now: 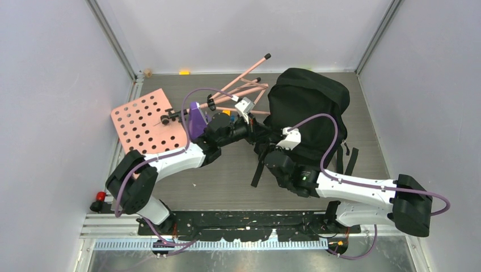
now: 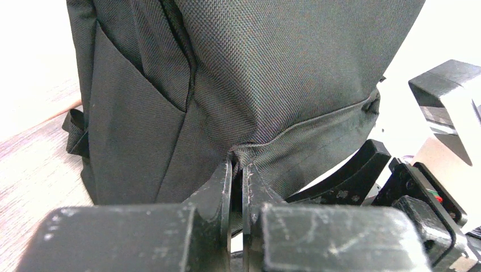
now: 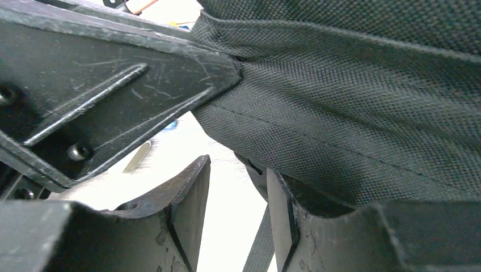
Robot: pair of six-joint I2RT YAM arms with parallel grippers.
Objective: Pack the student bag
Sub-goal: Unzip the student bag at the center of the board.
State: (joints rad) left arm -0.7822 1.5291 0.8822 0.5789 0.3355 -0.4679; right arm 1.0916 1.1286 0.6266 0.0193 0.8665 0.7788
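Observation:
The student bag (image 1: pixel 309 107), a big black fabric backpack, stands at the back right of the table. It fills the left wrist view (image 2: pixel 283 73). My left gripper (image 1: pixel 256 131) is shut on a fold of the bag's fabric at a seam near its lower edge (image 2: pixel 238 161). My right gripper (image 1: pixel 265 152) sits just in front of it, low at the bag's left side. In the right wrist view it stands open (image 3: pixel 238 167) under the bag's cloth (image 3: pixel 351 113), which lies over the right finger (image 3: pixel 281 198); nothing is pinched between the jaws.
A pink pegboard (image 1: pixel 147 122) lies at the left, with a purple object (image 1: pixel 197 122) beside it. Pink rods (image 1: pixel 244 85) splay out behind the left arm. Black straps (image 1: pixel 258 170) trail from the bag toward the front. Grey walls close in on three sides.

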